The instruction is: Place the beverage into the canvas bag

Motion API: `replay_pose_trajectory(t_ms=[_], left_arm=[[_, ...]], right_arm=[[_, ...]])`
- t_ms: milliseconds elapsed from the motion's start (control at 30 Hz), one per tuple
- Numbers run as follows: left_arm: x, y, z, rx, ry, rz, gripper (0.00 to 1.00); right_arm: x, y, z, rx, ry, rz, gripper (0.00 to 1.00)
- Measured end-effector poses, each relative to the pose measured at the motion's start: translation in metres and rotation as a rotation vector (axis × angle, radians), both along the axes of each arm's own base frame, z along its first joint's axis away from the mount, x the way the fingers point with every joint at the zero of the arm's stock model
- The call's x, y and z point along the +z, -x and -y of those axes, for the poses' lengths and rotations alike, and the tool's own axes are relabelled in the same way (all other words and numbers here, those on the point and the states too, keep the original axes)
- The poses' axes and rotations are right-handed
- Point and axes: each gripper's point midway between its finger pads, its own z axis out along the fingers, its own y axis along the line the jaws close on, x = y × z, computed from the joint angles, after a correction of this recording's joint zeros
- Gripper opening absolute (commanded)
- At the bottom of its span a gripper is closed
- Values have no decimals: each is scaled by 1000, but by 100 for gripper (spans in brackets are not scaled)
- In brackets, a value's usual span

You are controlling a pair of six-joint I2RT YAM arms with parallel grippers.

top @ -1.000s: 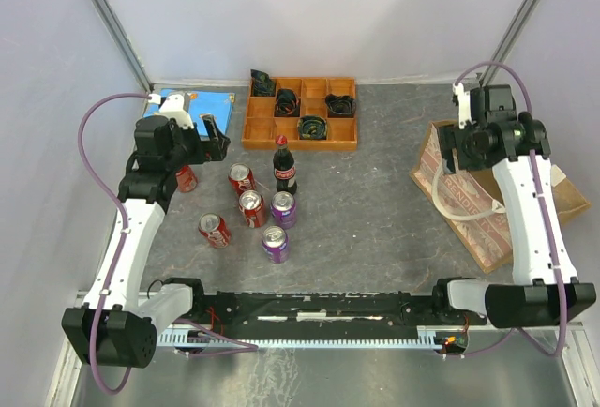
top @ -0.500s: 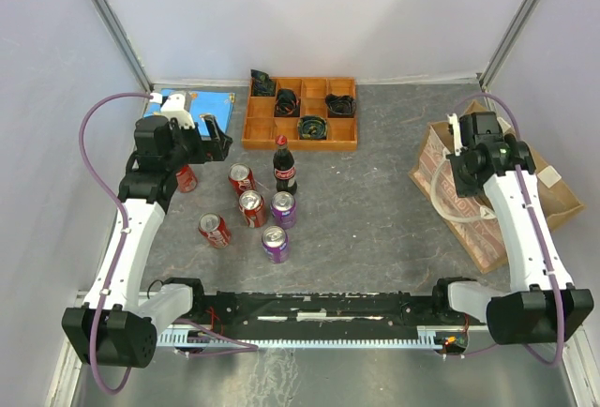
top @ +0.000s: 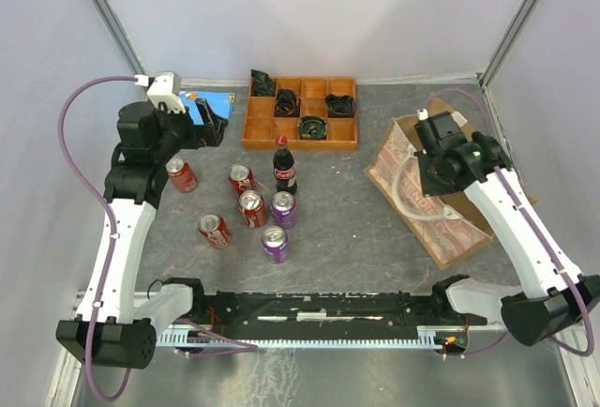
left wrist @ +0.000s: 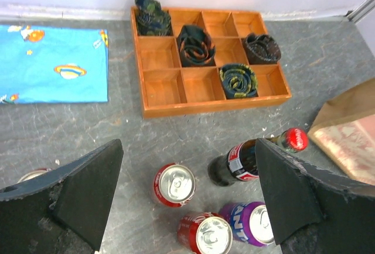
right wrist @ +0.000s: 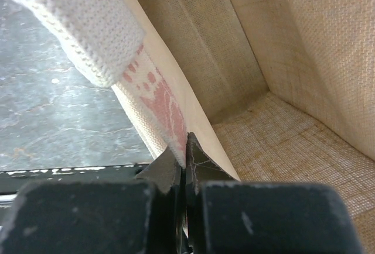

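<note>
The canvas bag (top: 401,161), tan with red lettering and a whitish loop handle (right wrist: 76,26), lies at the right of the table. My right gripper (top: 433,182) is shut on its upper edge (right wrist: 167,105); in the right wrist view the jaws (right wrist: 186,148) pinch the fabric, and the bag's inside (right wrist: 281,148) shows empty. The beverages stand left of centre: a cola bottle (top: 283,168) (left wrist: 246,161), several red cans (top: 242,179) (left wrist: 174,185) and two purple cans (top: 283,208) (top: 275,244). My left gripper (top: 214,126) (left wrist: 187,146) hangs open above and behind them, holding nothing.
An orange compartment tray (top: 300,143) (left wrist: 217,105) with rolled dark items stands at the back centre. A blue printed cloth (top: 211,99) (left wrist: 53,61) lies at the back left. Pale walls close in the table on three sides.
My right gripper has shut on the bag's edge and dragged the bag left, toward the table's middle. My left arm has risen, staying open.
</note>
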Motion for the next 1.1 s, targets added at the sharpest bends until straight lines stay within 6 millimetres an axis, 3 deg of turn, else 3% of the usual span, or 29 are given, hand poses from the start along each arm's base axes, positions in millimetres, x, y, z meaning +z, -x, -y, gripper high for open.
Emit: replay_pose_trajectory(t_ms=[233, 267, 300, 400, 433, 600, 733, 800, 900, 1033, 1100], left_arm=[[26, -3, 4, -14, 5, 47, 98], [25, -4, 5, -16, 5, 43, 98], [23, -3, 6, -23, 6, 35, 98], [20, -3, 12, -53, 13, 10, 98], [20, -3, 15, -68, 18, 1, 98], [40, -4, 38, -154, 87, -10, 97], [69, -3, 67, -249, 170, 4, 97], [83, 0, 93, -314, 211, -1, 97], [91, 21, 157, -475, 273, -46, 97], [67, 53, 229, -593, 377, -218, 99], [44, 61, 248, -569, 417, -321, 99]], right_arm=[[-15, 3, -53, 17, -1, -36, 1], [-16, 3, -60, 22, 2, -41, 12], [-17, 3, -66, 27, 2, -43, 29], [-14, -3, -89, 38, -17, -23, 62], [-11, -7, -97, 44, -32, -6, 68], [25, -31, -118, 52, -98, 113, 83], [77, -56, -124, 66, -121, 260, 89], [102, -68, -122, 65, -118, 328, 89], [134, -89, -103, 26, -107, 405, 90], [139, -113, -41, -88, -33, 401, 93], [133, -118, -15, -116, 14, 363, 96]])
